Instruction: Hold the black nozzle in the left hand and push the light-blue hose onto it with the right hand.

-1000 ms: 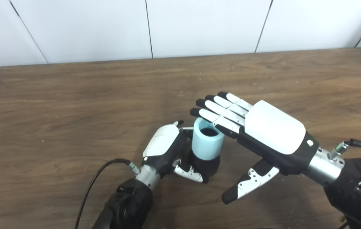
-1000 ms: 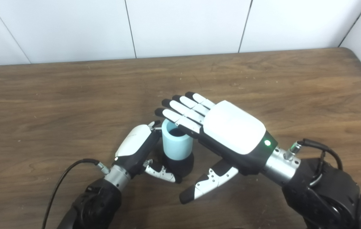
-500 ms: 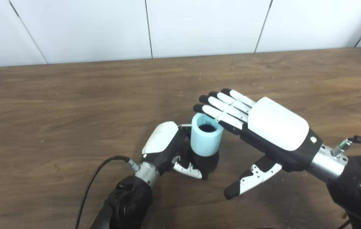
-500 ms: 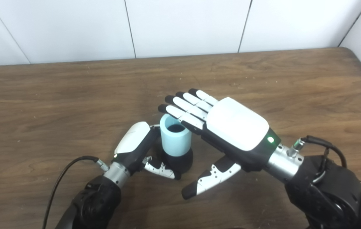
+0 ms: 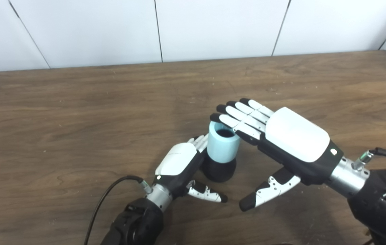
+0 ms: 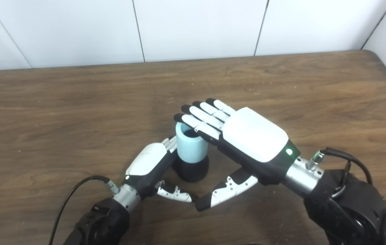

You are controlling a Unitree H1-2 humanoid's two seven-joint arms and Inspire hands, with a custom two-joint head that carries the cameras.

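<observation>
The right hand's fingers (image 5: 238, 115) lie straight and spread flat over the open top of the light-blue hose (image 5: 222, 145), holding nothing. The left hand (image 5: 179, 163) is open, its fingers beside the hose at 9 o'clock, thumb splayed clear. The hose stands upright, mouth up, seated on the black nozzle (image 5: 218, 170) near the wooden table's (image 5: 77, 112) middle. Bare tabletop stretches toward 12 and 9 o'clock.
</observation>
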